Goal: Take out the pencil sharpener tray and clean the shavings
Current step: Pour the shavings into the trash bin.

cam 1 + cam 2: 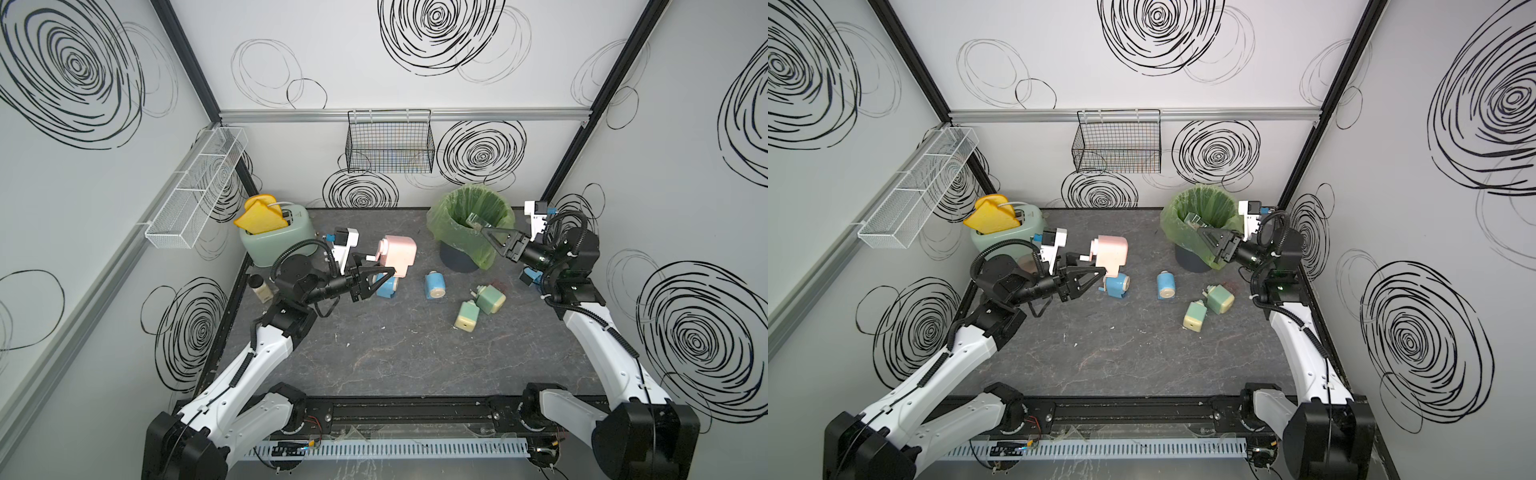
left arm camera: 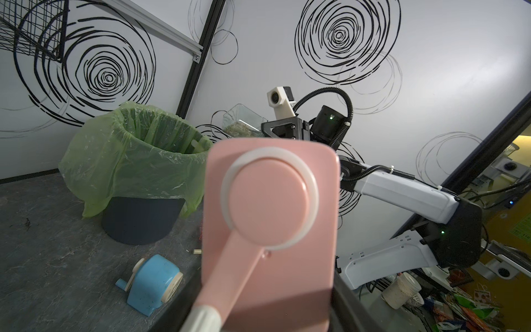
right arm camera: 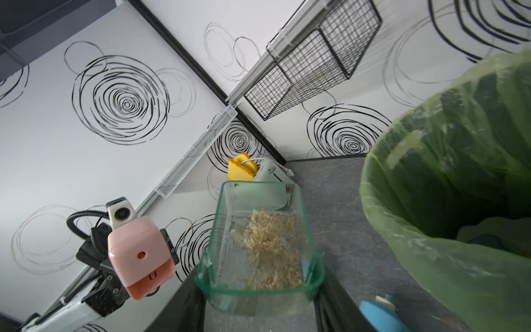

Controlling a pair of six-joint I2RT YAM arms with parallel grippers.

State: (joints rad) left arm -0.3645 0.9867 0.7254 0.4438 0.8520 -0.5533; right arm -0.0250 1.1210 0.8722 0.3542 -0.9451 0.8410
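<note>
1. The right gripper [image 1: 487, 232] is clamped on the near short end of the clear tray [image 3: 220, 227]. This is shown at bottom centre of the right wrist view.
2. The left gripper [image 1: 384, 272] is closed around the body of the pink sharpener [image 1: 400, 252]. The sharpener is held clear of the table, near the centre in the top left view and left of centre in the top right view.
3. The tray is found right of centre in the upper half of a top view, at the rim of the green-lined bin [image 1: 440, 220].
   - In the top views it overlaps the opening.
   - In the wrist views it sits just beside the rim.
   - Whether its far end is above the opening cannot be settled.
4. The shavings [image 3: 273, 250] are heaped on the tray floor, toward the long wall nearer the bin. None are seen falling, so emptying is judged not yet done.
5. The tray is judged to be carried to the bin so that its contents drop into the liner once tipped. The sharpener is judged to be held aside, ready for refitting.
6. The tray's long axis runs in line with the fingers and points away from the wrist. Its open face is turned upward. A roll toward the bin is judged necessary.
7. The sharpener's crank end is turned to the left wrist, and its pencil-hole face toward the right arm.
</note>
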